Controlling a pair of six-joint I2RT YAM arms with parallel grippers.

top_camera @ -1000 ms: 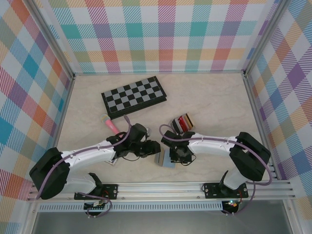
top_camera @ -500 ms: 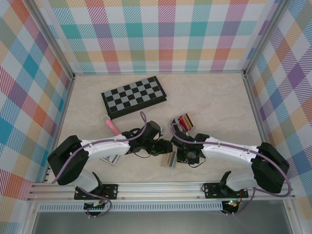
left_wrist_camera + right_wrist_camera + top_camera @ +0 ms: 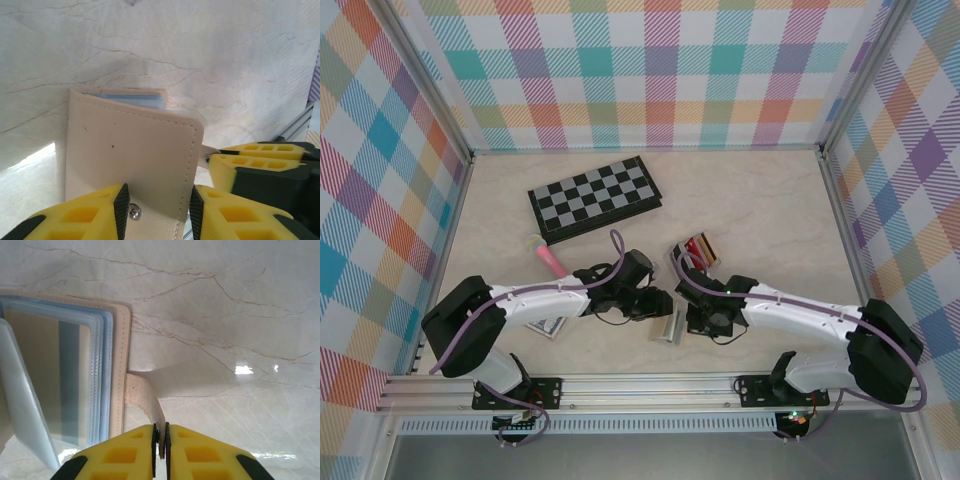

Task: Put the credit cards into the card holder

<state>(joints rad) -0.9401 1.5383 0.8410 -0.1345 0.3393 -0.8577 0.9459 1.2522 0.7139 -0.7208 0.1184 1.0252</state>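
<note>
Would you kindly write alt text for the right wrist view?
The right pincer is shut on the strap of an open cream wallet, whose clear sleeves fan out at the picture's left, over a pale marble table.

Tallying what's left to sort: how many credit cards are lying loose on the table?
At least 4 visible, standing together: black and white cards on the left, red card in the middle, gold card on the right. Others may hide among them.

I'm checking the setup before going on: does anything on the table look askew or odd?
The beige wallet near the front edge looks odd: it is open with its clear sleeves fanned loose, and the right pincer is shut on just its thin closure strap, which curves away from the cover.
</note>
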